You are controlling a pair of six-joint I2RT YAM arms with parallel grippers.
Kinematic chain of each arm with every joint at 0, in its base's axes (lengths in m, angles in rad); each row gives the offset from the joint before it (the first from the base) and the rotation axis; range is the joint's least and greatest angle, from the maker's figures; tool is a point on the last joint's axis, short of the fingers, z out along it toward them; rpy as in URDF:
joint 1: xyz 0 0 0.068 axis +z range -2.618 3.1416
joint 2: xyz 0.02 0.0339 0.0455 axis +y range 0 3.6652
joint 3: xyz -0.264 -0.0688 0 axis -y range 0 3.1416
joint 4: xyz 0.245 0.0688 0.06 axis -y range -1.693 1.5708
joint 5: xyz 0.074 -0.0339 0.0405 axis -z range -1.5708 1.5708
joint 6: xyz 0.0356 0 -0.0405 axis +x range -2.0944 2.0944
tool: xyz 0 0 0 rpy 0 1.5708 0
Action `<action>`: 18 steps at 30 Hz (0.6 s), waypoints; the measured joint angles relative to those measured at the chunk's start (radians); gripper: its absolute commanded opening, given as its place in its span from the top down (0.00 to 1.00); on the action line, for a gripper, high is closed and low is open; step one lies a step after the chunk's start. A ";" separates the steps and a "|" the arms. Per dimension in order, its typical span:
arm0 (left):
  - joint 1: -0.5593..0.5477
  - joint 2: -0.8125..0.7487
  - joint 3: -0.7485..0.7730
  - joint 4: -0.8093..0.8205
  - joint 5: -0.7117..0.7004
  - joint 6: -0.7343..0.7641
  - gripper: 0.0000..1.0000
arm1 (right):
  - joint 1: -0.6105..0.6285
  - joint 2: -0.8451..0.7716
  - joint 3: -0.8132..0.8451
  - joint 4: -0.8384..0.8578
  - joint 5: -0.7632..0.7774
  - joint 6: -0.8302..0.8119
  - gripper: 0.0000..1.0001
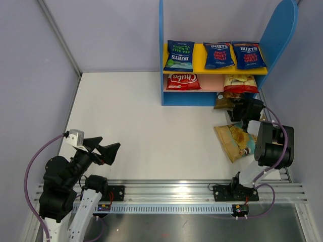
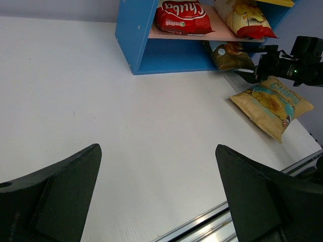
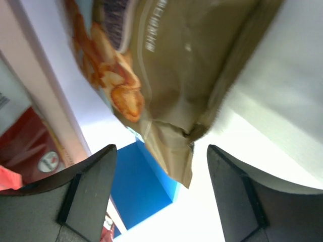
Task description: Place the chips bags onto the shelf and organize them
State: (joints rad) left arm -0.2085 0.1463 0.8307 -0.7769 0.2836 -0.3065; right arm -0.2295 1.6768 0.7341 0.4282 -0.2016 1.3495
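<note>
Right wrist: tan bag point(image 3: 166, 75) betw open jaws, unpinched

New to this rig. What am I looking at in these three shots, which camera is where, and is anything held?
Two small black robot arms are bolted at the near edge of a white table. The overhead picture looks down from behind them; the other two come from cameras on each wrist.

At the far side stands a small wooden shelf with blue sides. Three dark blue glossy Burts bags lie on its yellow board, two red-and-white bags on the pink one.

A light blue and brown bag lies flat on the table. A tan-gold bag sits at the shelf's base.

The left gripper hangs open and empty. The right gripper has open jaws around the tan-gold bag's edge, not clamped.
</note>
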 measured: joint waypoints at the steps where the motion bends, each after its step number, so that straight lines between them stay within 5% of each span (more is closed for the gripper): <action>1: 0.000 0.000 0.000 0.000 0.000 0.000 0.01 | 0.000 -0.003 0.000 -0.012 -0.001 -0.003 0.19; 18: 0.000 0.023 0.001 0.000 0.000 -0.001 0.01 | -0.001 -0.379 -0.032 -0.290 -0.001 -0.162 0.05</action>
State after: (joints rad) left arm -0.2085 0.1688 0.8314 -0.7765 0.2840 -0.3073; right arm -0.2302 1.2980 0.7017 0.1379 -0.2024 1.1873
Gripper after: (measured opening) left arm 0.988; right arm 0.911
